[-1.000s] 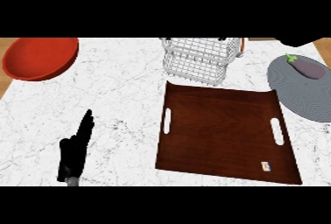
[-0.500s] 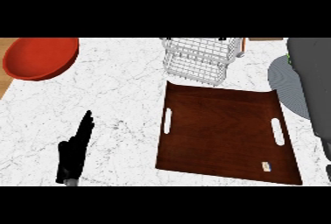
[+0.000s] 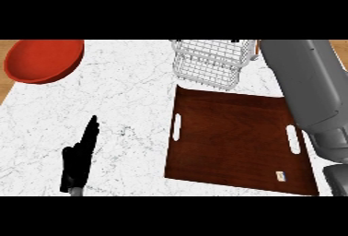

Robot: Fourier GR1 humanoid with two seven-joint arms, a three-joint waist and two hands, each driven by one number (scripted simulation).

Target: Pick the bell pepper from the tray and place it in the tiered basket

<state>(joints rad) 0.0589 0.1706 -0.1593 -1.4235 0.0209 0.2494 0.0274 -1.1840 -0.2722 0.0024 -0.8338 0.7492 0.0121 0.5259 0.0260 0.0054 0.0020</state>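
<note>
Head view: my left hand (image 3: 78,159) rests open on the worktop (image 3: 129,92), holding nothing; right hand out of view, only its forearm (image 3: 306,87) crossing the wooden tray (image 3: 234,133). No bell pepper visible anywhere. Wire tiered basket (image 3: 207,62) beyond. I judge picking already done.

Left hand (image 3: 76,161): black, slim, tapering fingers, grey at the wrist. Right forearm (image 3: 307,85): smooth grey casing, rounded, segmented lower down.
</note>
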